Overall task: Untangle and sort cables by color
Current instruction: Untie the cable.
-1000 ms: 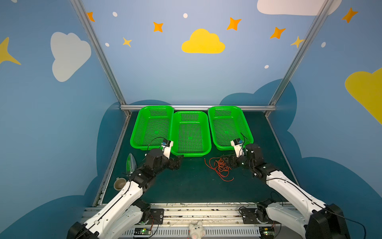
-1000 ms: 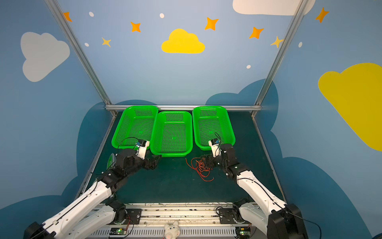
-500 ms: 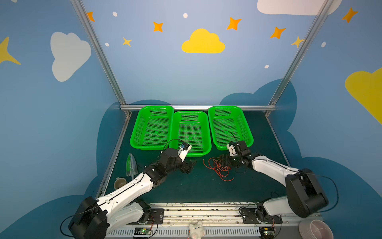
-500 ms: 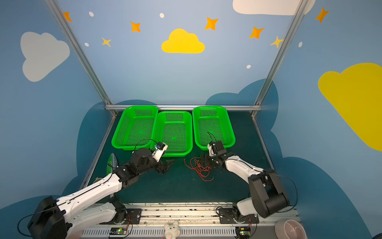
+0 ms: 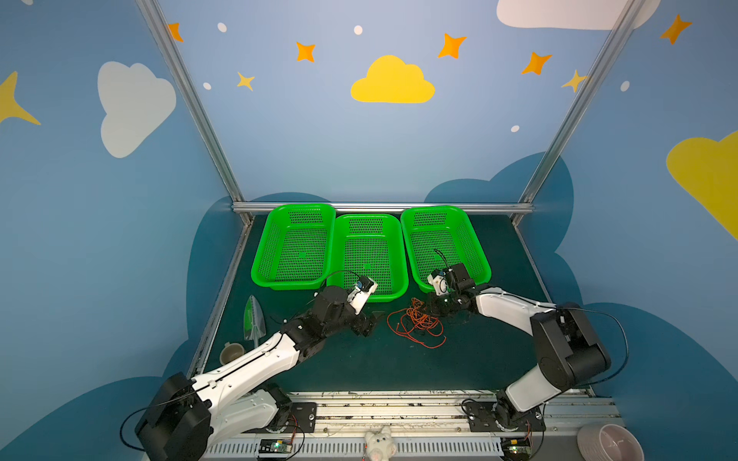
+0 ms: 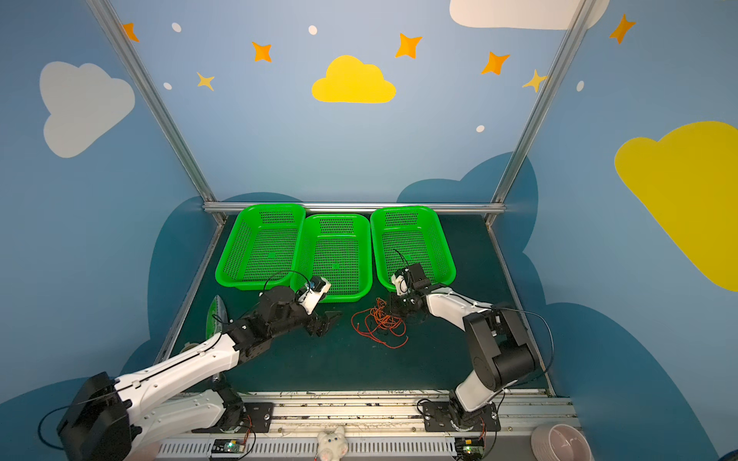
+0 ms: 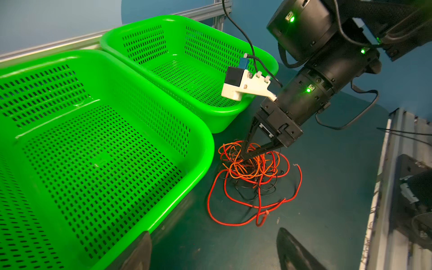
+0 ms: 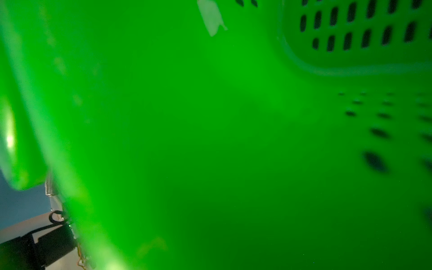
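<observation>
The cables (image 5: 417, 325) (image 6: 379, 325) lie in one tangle of red, orange and thin black wire on the dark mat, just in front of the baskets. In the left wrist view the tangle (image 7: 252, 177) shows clearly. My right gripper (image 7: 244, 156) reaches down into its orange loops with the fingertips pinched together on the strands. In both top views that gripper (image 5: 433, 309) (image 6: 397, 307) sits at the tangle's right edge. My left gripper (image 5: 373, 321) (image 6: 329, 321) (image 7: 215, 257) hovers open and holds nothing, just left of the tangle. The right wrist view shows only blurred green basket wall (image 8: 233, 117).
Three green mesh baskets stand in a row at the back: left (image 5: 257, 275), middle (image 5: 383, 297) and right (image 5: 485, 275), all without cables. A green packet (image 5: 253, 319) and a cup (image 5: 231, 353) lie at the left edge. A pink bowl (image 5: 609, 443) sits at the front right.
My right gripper has dropped onto the tangle and shut on the orange strands. The left arm has reached right, bringing its open gripper close to the tangle.
</observation>
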Robot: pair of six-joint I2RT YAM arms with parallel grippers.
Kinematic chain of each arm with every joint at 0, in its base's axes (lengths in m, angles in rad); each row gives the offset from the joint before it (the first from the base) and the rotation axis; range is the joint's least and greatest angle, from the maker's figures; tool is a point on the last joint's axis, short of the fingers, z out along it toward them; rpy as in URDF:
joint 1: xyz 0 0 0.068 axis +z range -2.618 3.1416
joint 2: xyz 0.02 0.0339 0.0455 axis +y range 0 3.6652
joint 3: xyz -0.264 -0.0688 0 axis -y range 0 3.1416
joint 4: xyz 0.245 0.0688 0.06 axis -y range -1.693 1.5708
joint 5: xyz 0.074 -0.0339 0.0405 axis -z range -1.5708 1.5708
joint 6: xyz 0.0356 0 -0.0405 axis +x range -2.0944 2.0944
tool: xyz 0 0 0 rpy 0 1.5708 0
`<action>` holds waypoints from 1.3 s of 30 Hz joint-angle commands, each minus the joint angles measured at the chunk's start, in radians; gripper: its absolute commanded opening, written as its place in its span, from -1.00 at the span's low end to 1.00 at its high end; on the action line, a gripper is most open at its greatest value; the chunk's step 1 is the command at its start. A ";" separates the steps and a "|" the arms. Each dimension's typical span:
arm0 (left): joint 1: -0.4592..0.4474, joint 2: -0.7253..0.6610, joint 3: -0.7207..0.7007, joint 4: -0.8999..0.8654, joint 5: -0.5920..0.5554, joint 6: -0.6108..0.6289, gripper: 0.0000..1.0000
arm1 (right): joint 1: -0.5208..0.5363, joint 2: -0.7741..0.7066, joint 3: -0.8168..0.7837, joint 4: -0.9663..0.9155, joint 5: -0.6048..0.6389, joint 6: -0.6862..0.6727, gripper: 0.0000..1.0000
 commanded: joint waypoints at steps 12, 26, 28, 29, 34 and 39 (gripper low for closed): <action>-0.162 0.169 0.073 0.084 0.085 0.194 0.48 | 0.002 -0.359 -0.008 -0.100 0.082 -0.099 -1.00; -0.217 0.306 0.046 0.347 0.022 0.172 0.25 | -0.004 -0.450 -0.046 -0.010 0.064 -0.068 -1.00; -0.218 0.324 0.052 0.360 0.023 0.169 0.16 | -0.004 -0.466 -0.072 0.040 0.051 -0.067 -1.00; -0.217 0.334 0.058 0.365 0.026 0.170 0.07 | -0.005 -0.474 -0.084 0.060 0.048 -0.066 -1.00; -0.218 0.370 0.087 0.355 0.031 0.170 -0.35 | -0.011 -0.500 -0.112 0.083 0.067 -0.051 -1.00; -0.218 0.364 0.132 0.268 0.041 0.193 -0.94 | -0.028 -0.508 -0.121 0.079 0.059 -0.051 -1.00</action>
